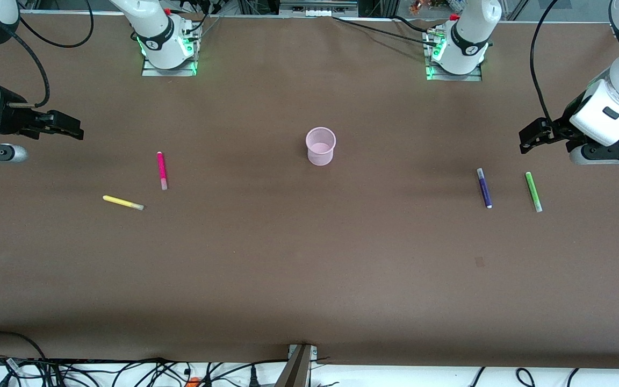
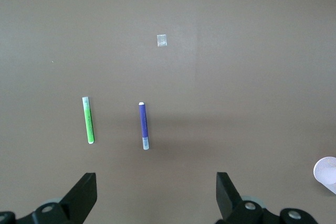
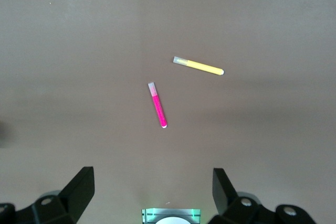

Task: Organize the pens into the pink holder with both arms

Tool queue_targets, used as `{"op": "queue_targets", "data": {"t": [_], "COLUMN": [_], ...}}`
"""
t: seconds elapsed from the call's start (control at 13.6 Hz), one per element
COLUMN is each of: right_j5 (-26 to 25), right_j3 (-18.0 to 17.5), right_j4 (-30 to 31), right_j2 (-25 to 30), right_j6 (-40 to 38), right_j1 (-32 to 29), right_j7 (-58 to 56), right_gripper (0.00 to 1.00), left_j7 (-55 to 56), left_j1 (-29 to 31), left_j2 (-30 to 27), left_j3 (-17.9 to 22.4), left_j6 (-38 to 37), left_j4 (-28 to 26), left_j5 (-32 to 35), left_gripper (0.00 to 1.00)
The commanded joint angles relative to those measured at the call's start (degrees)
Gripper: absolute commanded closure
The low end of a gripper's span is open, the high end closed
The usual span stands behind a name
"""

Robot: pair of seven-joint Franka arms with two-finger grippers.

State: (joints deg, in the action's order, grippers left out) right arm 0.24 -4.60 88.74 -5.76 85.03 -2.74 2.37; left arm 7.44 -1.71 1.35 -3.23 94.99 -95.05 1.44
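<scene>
Lying loose nearest the camera, yellow pen [image 1: 122, 202] and magenta pen [image 1: 162, 170] suit the right gripper [image 1: 67, 127], green pen [image 1: 533, 192] and purple pen [image 1: 484, 187] the left gripper [image 1: 530, 137], both hovering empty, jaws apart, with the cup [image 1: 320, 145] standing empty between the pairs.

Holder [image 1: 321, 145] stands upright mid-table, nothing in it. Two pens [image 1: 162, 170] [image 1: 123, 202] lie flat toward the right arm's end, near each other, not touching, one nearer the front camera. Two more pens [image 1: 484, 187] [image 1: 533, 191] lie roughly parallel toward the left arm's end, apart. All four lie nearer the camera than the holder.
</scene>
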Motion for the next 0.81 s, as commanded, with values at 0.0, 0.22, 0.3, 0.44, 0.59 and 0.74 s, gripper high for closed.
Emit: {"op": "queue_targets", "data": {"t": [0.0, 0.22, 0.3, 0.44, 0.59, 0.74], "right_j5": [0.3, -0.3, -1.2, -1.6, -1.6, -1.1], "right_j3": [0.0, 0.0, 0.0, 0.1, 0.1, 0.1], "right_j4": [-1.0, -1.1, -1.1, -1.1, -0.5, -0.4], "right_j2": [-0.3, -0.3, -0.3, -0.4, -0.5, -1.5], "right_j6": [-1.0, -1.0, -1.0, -1.0, -1.4, -1.8], "right_j1": [-0.1, -0.1, -0.1, -0.2, -0.2, -0.3], "right_j7": [-0.6, -0.9, -1.1, -1.4, -0.2, -1.0], "right_gripper": [0.01, 0.01, 0.01, 0.0, 0.01, 0.01], "left_j7": [-0.2, -0.2, -0.2, -0.1, -0.1, -0.1], "left_j1": [0.0, 0.1, 0.1, 0.1, 0.1, 0.1], "left_j2": [-0.6, -0.6, -0.6, -0.6, -0.6, -0.6], "left_j3": [-0.4, -0.7, -0.8, -0.8, -0.8, -0.8], "left_j6": [-0.9, -0.9, -0.9, -0.9, -0.9, -0.9], "left_j4": [0.4, 0.4, 0.4, 0.4, 0.4, 0.4], "left_j5": [0.5, 0.5, 0.5, 0.5, 0.5, 0.5], "left_gripper": [0.0, 0.0, 0.0, 0.0, 0.0, 0.0]}}
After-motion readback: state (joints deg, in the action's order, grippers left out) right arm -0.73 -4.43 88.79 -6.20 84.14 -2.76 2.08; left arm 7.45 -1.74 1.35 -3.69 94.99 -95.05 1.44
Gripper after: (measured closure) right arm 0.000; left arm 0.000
